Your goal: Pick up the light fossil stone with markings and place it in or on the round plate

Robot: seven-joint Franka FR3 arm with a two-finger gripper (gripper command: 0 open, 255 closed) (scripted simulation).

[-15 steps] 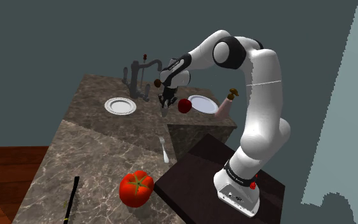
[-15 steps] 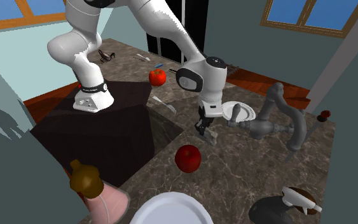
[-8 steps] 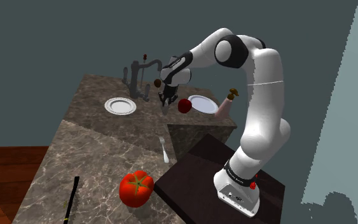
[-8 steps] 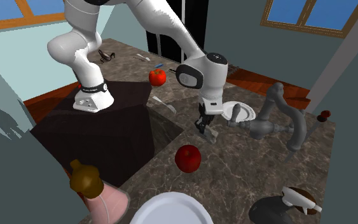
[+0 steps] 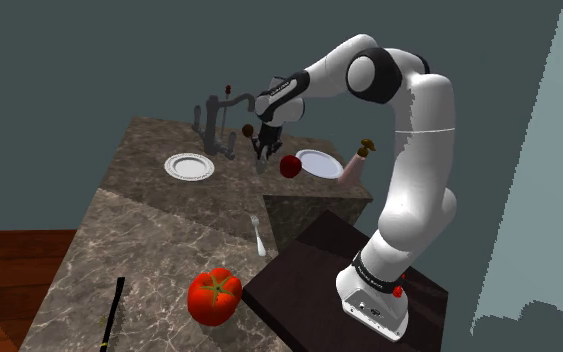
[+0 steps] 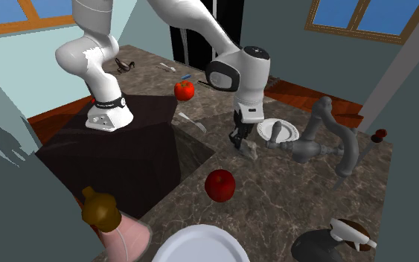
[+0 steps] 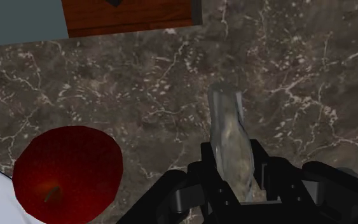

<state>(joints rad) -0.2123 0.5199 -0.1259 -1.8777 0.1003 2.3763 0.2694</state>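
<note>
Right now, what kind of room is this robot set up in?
Most likely a kitchen: there is a dark veined stone counter, a grey faucet stands on it, and a red tomato lies on the same counter.

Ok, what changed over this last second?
The arm rose, carrying the pale stone, clasped in its jaws, up from the counter. The apple, the tomato, the plate by the tap and the plate by the apple stayed put.
</note>
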